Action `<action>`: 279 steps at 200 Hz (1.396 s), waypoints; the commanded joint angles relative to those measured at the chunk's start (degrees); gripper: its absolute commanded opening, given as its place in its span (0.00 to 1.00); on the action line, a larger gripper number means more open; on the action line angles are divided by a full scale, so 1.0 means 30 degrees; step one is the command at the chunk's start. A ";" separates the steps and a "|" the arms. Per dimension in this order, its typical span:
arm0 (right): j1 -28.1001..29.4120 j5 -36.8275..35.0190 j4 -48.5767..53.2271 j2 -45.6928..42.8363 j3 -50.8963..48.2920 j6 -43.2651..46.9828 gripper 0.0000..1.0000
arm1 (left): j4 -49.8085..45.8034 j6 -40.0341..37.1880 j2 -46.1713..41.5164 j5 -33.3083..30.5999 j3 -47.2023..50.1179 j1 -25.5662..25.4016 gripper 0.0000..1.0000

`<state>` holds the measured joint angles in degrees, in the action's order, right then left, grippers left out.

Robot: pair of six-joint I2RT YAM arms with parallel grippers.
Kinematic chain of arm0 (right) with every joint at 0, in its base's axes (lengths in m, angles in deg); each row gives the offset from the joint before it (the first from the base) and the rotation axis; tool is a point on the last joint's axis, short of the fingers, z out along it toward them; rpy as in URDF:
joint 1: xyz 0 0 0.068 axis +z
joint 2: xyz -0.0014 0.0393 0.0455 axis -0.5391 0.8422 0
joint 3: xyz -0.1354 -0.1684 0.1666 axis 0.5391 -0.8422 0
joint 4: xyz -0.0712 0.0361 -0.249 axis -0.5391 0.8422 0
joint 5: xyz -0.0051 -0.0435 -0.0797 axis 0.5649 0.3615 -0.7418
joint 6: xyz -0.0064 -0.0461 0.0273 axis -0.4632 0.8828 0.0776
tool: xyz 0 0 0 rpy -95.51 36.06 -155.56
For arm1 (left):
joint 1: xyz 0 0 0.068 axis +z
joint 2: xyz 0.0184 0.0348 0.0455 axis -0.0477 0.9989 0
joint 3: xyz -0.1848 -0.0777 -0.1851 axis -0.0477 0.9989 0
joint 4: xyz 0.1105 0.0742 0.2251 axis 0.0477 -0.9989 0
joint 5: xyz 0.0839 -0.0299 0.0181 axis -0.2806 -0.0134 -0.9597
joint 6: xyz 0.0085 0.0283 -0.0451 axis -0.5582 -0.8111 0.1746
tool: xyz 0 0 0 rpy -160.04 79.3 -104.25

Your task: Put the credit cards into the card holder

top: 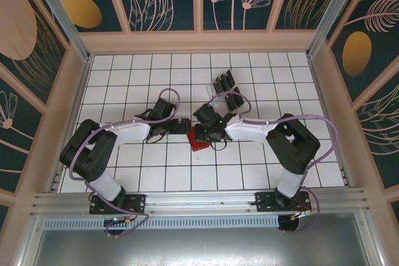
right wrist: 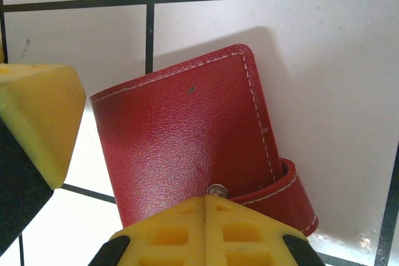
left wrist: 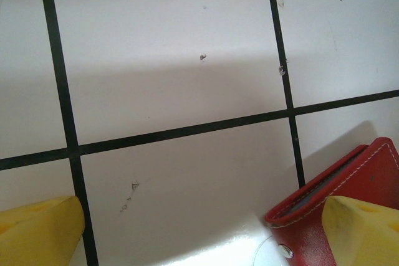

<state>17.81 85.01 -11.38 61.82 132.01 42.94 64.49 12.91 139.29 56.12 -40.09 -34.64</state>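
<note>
Poising shut right claw (right wrist: pixel 206 210) at folded wallet (right wrist: pixel 181 135), mid-frame, probably to pin it; holding left claw (left wrist: pixel 199 228) fully spread at wallet's corner, seemingly for prying open; storing cards (top: pixel 228 81) in rack (top: pixel 217 85), upper centre.

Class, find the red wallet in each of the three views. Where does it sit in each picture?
Top external: wallet at the picture's centre.
Left wrist: bottom right corner.
Right wrist: middle of the picture.
Shared landmark: black grid lines on the white table.
</note>
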 commanded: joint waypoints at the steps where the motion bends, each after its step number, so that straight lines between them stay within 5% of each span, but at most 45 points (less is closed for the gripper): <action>1: -0.0142 0.0043 0.0189 -0.0740 0.0715 -0.0260 0.00 | 0.0324 -0.0215 0.1018 0.1246 0.0552 -0.0061 0.98; 122: -0.0362 0.0089 -0.0553 -0.0837 0.0727 -0.0068 0.00 | 0.0295 -0.0186 0.1029 0.1208 0.0580 -0.0060 0.99; 199: 0.0381 -0.1868 0.1572 -0.1132 0.1456 0.0580 0.28 | -0.0305 -0.0192 -0.0276 -0.0087 0.0813 -0.0050 0.99; 279: 0.0737 -0.2656 0.2279 -0.0073 0.1977 0.1201 0.32 | -0.0728 -0.0601 0.0777 -0.0327 0.0884 -0.0148 0.99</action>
<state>19.63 79.39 -6.60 59.53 136.16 45.17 65.58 12.03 138.59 55.75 -38.91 -34.66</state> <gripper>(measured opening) 0.315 0.985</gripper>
